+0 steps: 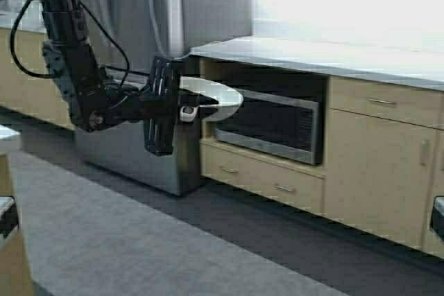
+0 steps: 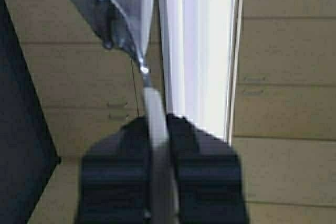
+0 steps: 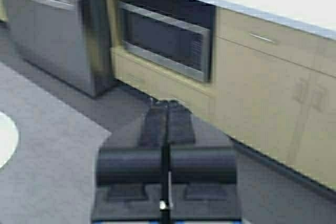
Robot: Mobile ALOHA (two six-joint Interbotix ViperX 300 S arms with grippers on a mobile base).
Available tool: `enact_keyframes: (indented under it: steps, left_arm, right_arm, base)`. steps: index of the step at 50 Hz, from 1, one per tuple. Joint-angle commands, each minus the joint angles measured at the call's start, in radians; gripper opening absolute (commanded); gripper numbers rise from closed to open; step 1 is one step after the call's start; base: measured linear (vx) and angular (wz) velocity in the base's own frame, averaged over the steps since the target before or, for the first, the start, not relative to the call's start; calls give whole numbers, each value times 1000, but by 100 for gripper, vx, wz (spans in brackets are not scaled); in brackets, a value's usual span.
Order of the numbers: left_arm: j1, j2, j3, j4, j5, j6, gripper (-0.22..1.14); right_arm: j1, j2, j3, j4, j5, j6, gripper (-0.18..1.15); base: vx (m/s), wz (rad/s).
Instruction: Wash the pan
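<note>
Left gripper [image 1: 186, 111], centre-left of high view, clamped shut on the handle [image 2: 156, 124] of the pan [image 1: 216, 99]. Pan held mid-air before the microwave [image 1: 270, 124], projecting rightward from the jaws. Right gripper [image 3: 167, 113] closed, empty.

cream-white pan [image 1: 220, 95] held aloft, seemingly tilted on edge.

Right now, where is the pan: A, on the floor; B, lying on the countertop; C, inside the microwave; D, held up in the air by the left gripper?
D: the left gripper is shut on the handle of the pan, which hangs in the air in front of the microwave, not touching the countertop.
</note>
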Motion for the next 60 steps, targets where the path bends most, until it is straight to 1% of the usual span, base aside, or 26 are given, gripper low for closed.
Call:
enact_keyframes:
  steps: [1,17,36,48,60]
  left_arm:
    - [-3,-31,14,-5,-41,14,2]
    - [-3,-46,107,-58,-110,15,2]
    - [9,-72,89,-75,-117,14,2]
    - [15,-72,114,-81,-118,15,2]
    - [41,-67,123,-86,-118,14,2]
  right_arm:
    - [0,2,-17,-2,-11,0,7]
    - [0,15,-20,-2,-21,2,7]
    - [0,8,-20,-2,-20,5,7]
    - [48,8,-21,-2,-14,5,7]
    - [48,15,-23,-2,-12,3,7]
  base:
    - [25,47]
    - [22,44]
    - [17,65]
    - [14,64]
    - [12,47]
